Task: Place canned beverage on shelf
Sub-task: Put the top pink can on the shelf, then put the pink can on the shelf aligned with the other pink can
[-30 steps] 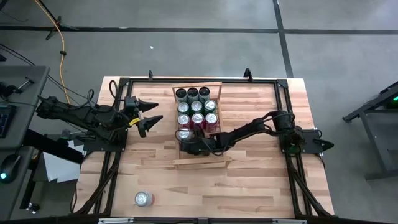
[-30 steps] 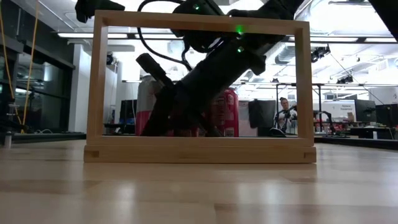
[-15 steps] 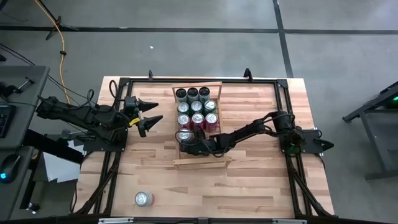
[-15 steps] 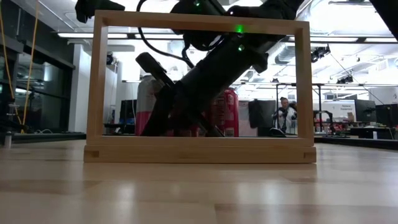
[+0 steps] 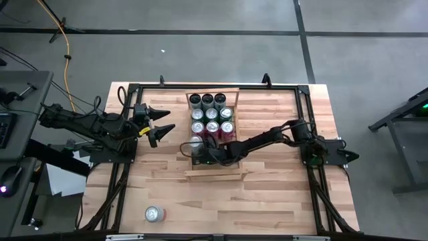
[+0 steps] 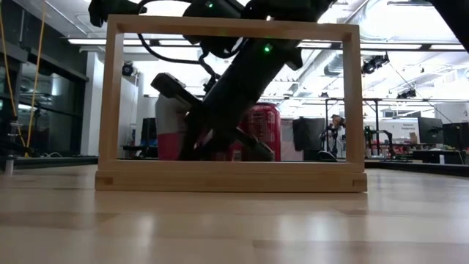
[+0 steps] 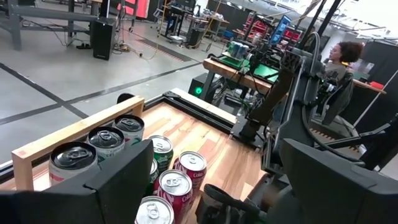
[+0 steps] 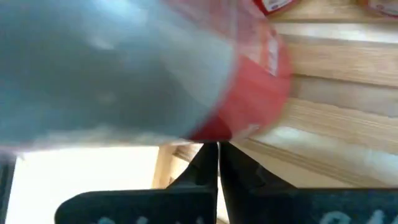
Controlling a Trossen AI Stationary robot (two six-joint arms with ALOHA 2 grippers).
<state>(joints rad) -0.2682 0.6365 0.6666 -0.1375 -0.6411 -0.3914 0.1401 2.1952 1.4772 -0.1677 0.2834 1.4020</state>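
We note the rectangular light-wood slatted shelf (image 5: 189, 151) at upper centre of the high view, its front rail now skewed: against the frames of a second ago the near bar sits a little further left and the whole rack looks nudged that way. The low view agrees, the frame's uprights having slid slightly left. The right gripper (image 5: 204, 156) has moved with it; the dark right arm reaches in from the right edge of the table and its tip is now deeper into the lower left corner of the rack, just beside the silver-topped red can (image 5: 195, 142) that stands first in the fourth row. Its fingers are pressed together, as the right wrist view shows, with that can's red and silver wall (image 8: 249, 81) filling the frame right ahead of them; it grips nothing. We judge this to be a push with closed fingers, seating the newly placed can against its neighbours, and the rack is dragging along with it. Nine other cans (image 5: 212, 114) stand in three rows behind. The left gripper (image 5: 162, 125) hovers off the rack's left side in the middle left of the high view, fingers spread wide and empty. One more red can with a silver top (image 5: 154, 213) stands alone at lower left of the table (image 5: 267, 194), well apart from the rack, so shelving is not finished.
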